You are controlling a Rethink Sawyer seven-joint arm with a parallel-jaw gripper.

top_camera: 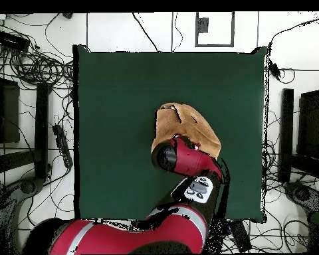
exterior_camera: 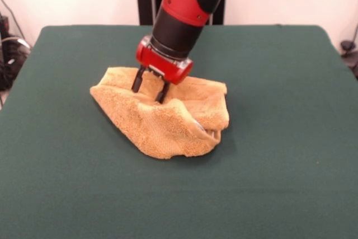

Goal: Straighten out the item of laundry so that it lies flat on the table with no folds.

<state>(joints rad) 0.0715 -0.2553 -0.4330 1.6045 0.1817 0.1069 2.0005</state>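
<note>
The orange-tan towel [exterior_camera: 162, 116] lies crumpled and folded over itself near the middle of the dark green table [exterior_camera: 279, 155]. A white label shows at its right front fold. My gripper [exterior_camera: 149, 90] reaches down onto the towel's rear part, its two black fingers [exterior_camera: 137, 80] spread apart with their tips at the cloth. In the overhead view the towel [top_camera: 182, 126] shows beyond the red arm, which hides its near part and the gripper.
Cables and dark equipment [top_camera: 36, 99] lie on the floor around the table. The table's edges are far from the towel on every side.
</note>
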